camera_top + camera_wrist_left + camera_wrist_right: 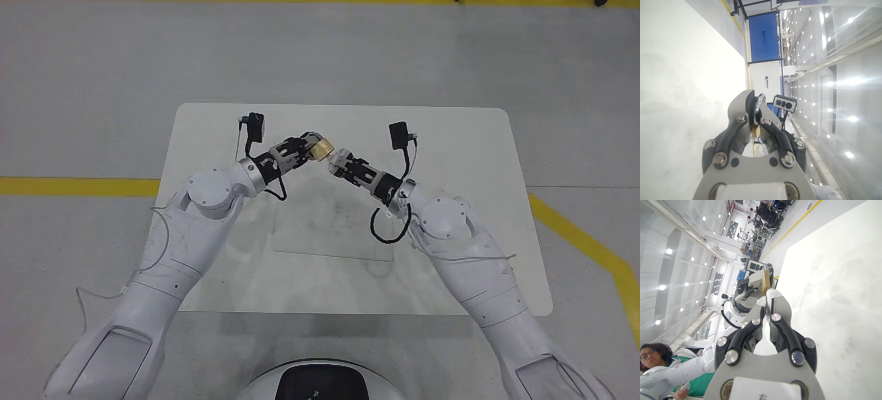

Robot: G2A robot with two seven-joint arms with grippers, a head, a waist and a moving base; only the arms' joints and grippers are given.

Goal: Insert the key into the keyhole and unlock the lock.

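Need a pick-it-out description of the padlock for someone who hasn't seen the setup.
Start at the white table. Above its far middle, the left pincer grips the padlock, with the right pincer close against it. The padlock is the only brass-coloured thing there: a small block with a silver shackle, set between the white and black pincers.

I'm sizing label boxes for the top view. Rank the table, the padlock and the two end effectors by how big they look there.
1. table
2. left end effector and right end effector: they look about alike, so no order between them
3. padlock, a small brass spot between them
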